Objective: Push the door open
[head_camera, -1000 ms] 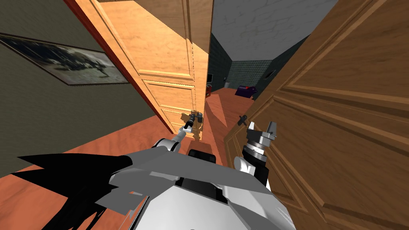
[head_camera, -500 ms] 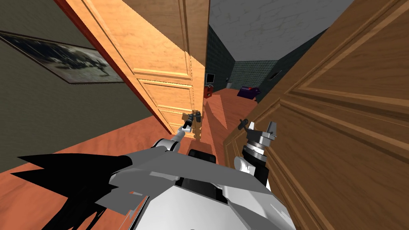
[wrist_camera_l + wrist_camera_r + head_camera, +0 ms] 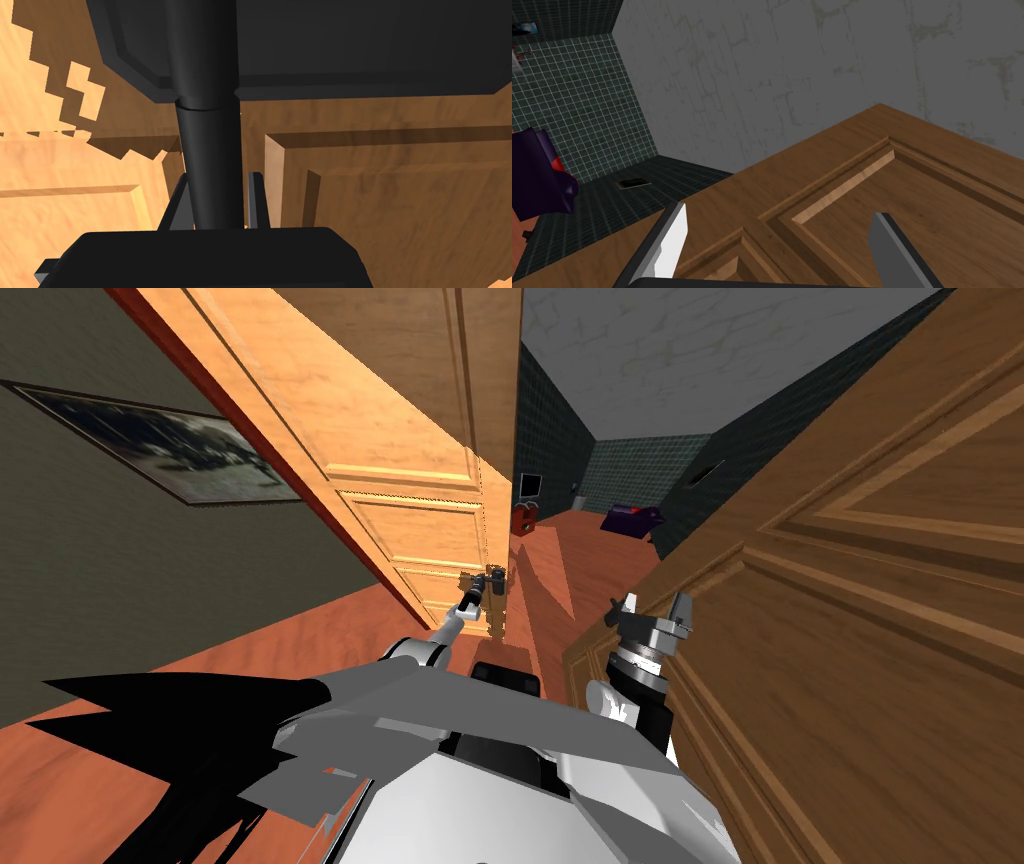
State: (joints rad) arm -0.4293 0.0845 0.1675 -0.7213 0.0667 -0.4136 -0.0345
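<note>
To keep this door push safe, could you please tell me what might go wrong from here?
The left claw is shut on the dark handle of the light door; as the door swings, the thin fingers might slip. The open right claw sits near the brown door and could snag.

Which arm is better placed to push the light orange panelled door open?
Left. The left gripper is shut on the dark cylindrical handle of the light orange door; the right gripper hangs open by the darker brown door.
</note>
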